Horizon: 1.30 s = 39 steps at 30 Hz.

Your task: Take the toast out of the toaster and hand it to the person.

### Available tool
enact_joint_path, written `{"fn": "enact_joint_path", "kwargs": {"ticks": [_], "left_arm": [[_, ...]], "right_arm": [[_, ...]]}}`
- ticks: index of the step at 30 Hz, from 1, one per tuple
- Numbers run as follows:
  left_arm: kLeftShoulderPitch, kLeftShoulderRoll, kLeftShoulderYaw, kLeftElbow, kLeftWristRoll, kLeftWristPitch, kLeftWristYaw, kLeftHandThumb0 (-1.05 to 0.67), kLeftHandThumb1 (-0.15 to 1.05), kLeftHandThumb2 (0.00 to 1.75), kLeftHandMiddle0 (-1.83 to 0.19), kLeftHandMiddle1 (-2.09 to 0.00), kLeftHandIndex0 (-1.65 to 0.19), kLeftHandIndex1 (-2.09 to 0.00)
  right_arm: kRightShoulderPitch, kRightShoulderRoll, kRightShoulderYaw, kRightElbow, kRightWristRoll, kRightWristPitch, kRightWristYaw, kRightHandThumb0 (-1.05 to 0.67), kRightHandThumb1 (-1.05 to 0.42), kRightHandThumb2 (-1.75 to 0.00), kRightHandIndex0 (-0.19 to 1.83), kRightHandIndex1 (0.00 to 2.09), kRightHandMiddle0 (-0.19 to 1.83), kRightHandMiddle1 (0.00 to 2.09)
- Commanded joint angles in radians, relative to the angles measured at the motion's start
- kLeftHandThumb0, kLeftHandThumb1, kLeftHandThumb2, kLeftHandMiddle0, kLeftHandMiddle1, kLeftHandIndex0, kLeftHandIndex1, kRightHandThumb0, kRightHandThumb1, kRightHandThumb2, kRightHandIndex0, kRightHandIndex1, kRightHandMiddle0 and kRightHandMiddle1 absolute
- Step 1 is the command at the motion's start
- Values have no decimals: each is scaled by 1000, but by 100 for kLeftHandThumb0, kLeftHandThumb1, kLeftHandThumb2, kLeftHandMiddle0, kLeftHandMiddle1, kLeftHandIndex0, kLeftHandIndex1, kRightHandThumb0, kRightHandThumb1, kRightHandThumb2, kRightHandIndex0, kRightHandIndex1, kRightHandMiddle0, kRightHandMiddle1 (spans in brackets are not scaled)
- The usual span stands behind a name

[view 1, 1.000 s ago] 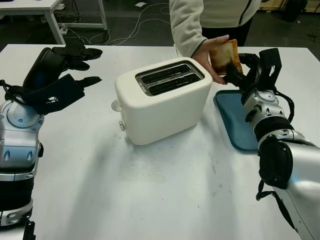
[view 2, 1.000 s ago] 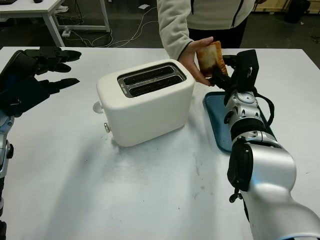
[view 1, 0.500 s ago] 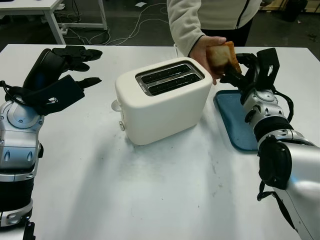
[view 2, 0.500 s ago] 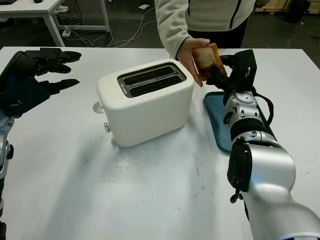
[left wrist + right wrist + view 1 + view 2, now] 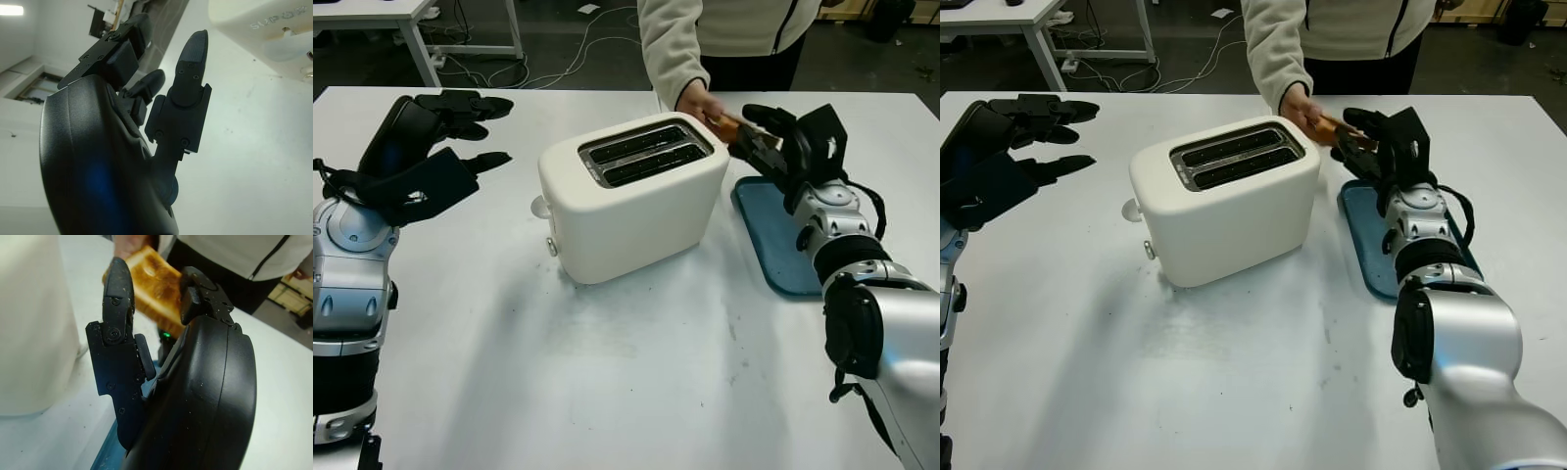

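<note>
The white two-slot toaster [image 5: 631,196] stands mid-table with both slots empty. A slice of browned toast [image 5: 725,125] is held up on a steep tilt, edge-on to my head cameras, just right of the toaster's far corner, pinched by a person's hand [image 5: 697,100] in a cream sleeve. My right hand [image 5: 759,132] is open at the toast's near end, one finger above the slice and the others below it, with gaps showing. In the right wrist view the toast [image 5: 151,281] lies past my fingertips [image 5: 117,279]. My left hand [image 5: 450,127] hovers open over the table's left side.
A dark blue tray [image 5: 773,235] lies flat on the table under my right forearm. The person stands at the far edge behind the toaster. The toaster's corner [image 5: 264,24] shows in the left wrist view. Bare white tabletop stretches in front of the toaster.
The toast has turned from face-on to edge-on to my head cameras and moved left with the person's hand. My right hand has turned and its fingers have come off the slice. The left hand stayed put.
</note>
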Motion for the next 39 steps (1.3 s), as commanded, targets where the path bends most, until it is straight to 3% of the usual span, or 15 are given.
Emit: {"fn": "enact_joint_path", "kwargs": {"ticks": [1, 3, 7, 10, 12, 14, 19, 24, 30, 39], "left_arm": [[20, -6, 15, -18, -1, 8, 14, -47, 92, 12, -47, -67, -71, -1], [27, -12, 21, -32, -6, 26, 16, -47, 92, 12, -47, -67, -70, 0], [47, -23, 28, -89, -4, 68, 18, -42, 92, 13, -45, -65, -69, 0], [70, -26, 35, -148, -2, 103, 17, -37, 92, 15, -44, -64, -68, 0], [93, -29, 48, -180, -6, 113, 19, -36, 92, 16, -43, -63, -67, 0], [128, -37, 68, -215, -13, 120, 22, -38, 92, 19, -42, -61, -64, 0], [222, -109, 122, -288, -57, 83, 50, -39, 92, 23, -41, -58, -61, 0], [338, -245, 143, -371, -118, 50, 115, -38, 92, 29, -34, -55, -55, 0], [488, -392, 86, -429, -125, -22, 212, -41, 92, 41, -26, -55, -46, 0], [631, -524, -51, -306, -53, -209, 344, -36, 92, 50, -13, -53, -32, 0]], "right_arm": [[29, -23, -10, -23, 16, -47, 16, -62, -92, -9, 0, 0, 3, 0], [51, -32, -14, -36, 18, -75, 13, -58, -90, -5, 0, 0, 1, 0], [122, -47, -14, -83, 23, -149, 16, -69, -91, -3, 2, 1, 4, 1], [222, -42, -22, -173, 48, -213, 46, -73, -92, -15, 4, 2, 7, 2], [312, -23, -28, -283, 79, -237, 70, -78, -92, -26, 6, 2, 10, 3], [453, 15, -21, -496, 119, -242, 94, -79, -92, -37, 10, 3, 14, 4], [760, 106, 51, -986, 119, -155, 41, -77, -92, -46, 16, 5, 19, 4], [915, 195, 126, -1205, 98, -110, -11, -69, -92, -49, 19, 5, 20, 4], [1021, 294, 209, -1330, 107, -51, -59, -75, -92, -50, 19, 4, 21, 2], [1066, 335, 260, -1352, 14, 3, -162, -71, -92, -56, 17, 2, 19, 0]]}}
